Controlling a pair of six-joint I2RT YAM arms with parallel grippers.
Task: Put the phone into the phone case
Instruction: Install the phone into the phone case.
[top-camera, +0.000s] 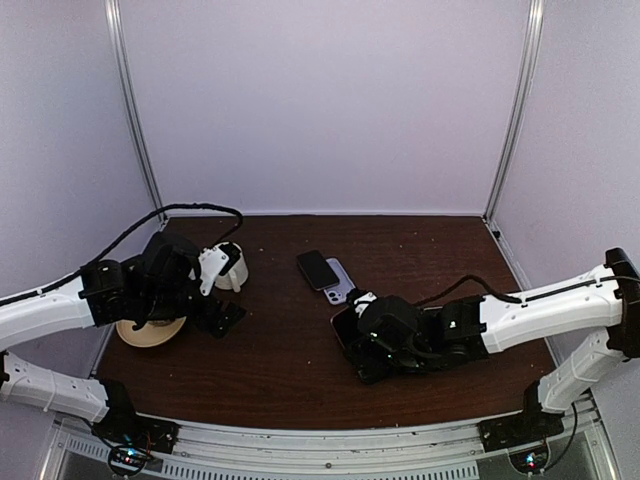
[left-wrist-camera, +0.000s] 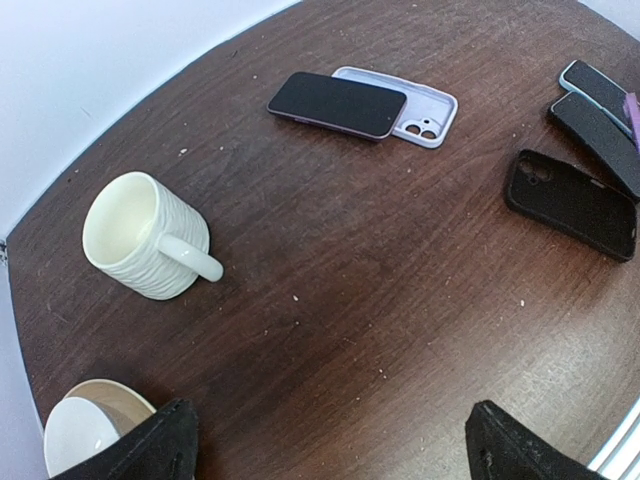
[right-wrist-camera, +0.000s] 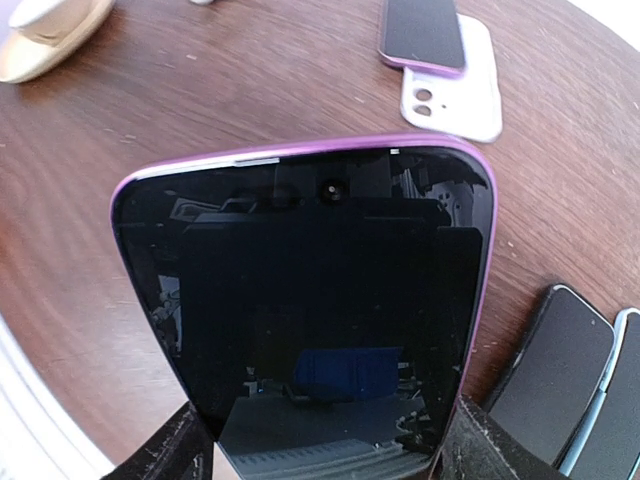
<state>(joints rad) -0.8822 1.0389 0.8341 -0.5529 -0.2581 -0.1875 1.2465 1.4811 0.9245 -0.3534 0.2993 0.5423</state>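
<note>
Pinching the purple-edged phone (right-wrist-camera: 300, 320) by its two long edges, the right gripper (right-wrist-camera: 325, 445) is holding it over the brown table (right-wrist-camera: 200, 90) with the dark screen facing the wrist camera, while the left gripper (left-wrist-camera: 330, 445) is hovering with its fingers (left-wrist-camera: 160, 445) spread wide and holding nothing. Beyond the held phone, a second phone (left-wrist-camera: 337, 103) is lying partly across a pale case (left-wrist-camera: 432, 118), and a black case (left-wrist-camera: 570, 203) is lying flat on the wood, hollow side up. A ribbed white mug (left-wrist-camera: 145, 235) and a bowl (left-wrist-camera: 85, 440) are sitting near the left gripper
</note>
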